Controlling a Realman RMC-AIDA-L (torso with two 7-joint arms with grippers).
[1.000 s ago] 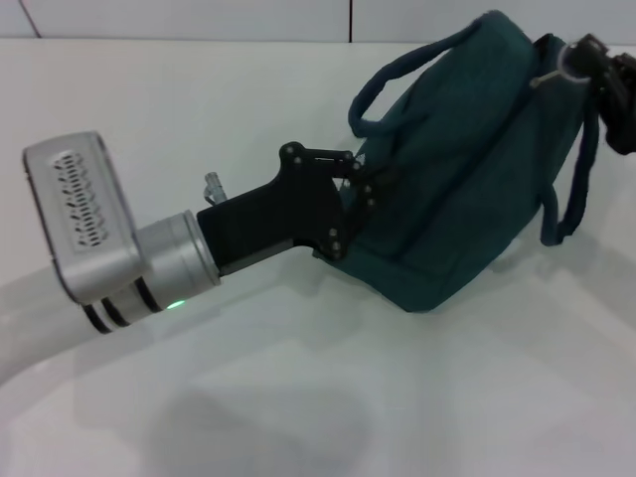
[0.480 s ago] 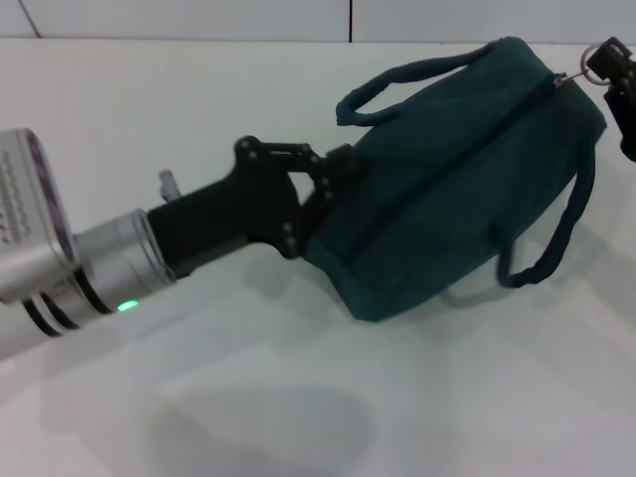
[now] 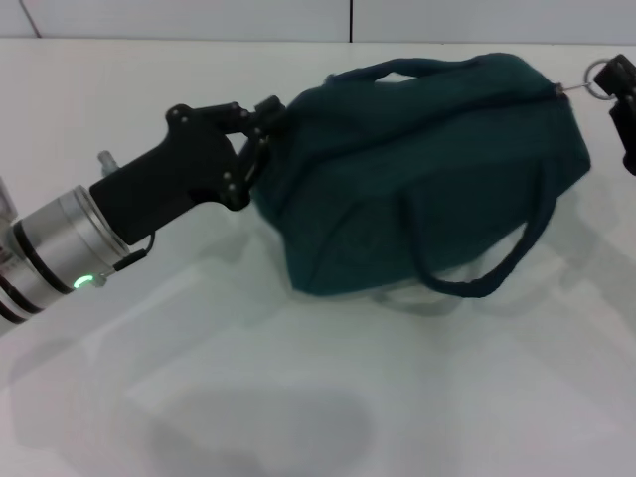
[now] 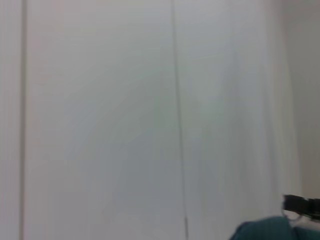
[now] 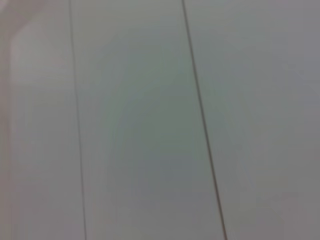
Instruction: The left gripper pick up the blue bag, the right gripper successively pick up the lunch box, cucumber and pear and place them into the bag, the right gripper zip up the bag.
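Observation:
The blue bag [image 3: 427,169] lies lengthwise across the table, zipper line running along its top, one loop handle [image 3: 477,268] hanging down its front. My left gripper [image 3: 256,134] is shut on the bag's left end, its silver arm reaching in from the lower left. At the right edge my right gripper [image 3: 624,94] pinches the silver ring pull [image 3: 602,73] at the zipper's right end. A corner of the bag [image 4: 265,231] shows in the left wrist view. The lunch box, cucumber and pear are out of view.
The white table [image 3: 298,397] stretches in front of the bag, with a white panelled wall [image 3: 199,15] behind it. The right wrist view shows only pale wall panels [image 5: 150,125].
My left gripper has pulled the bag's end leftward and farther back. The bag has swung from tilted to lying level, and its front handle has dropped down. The right gripper stays at the ring pull.

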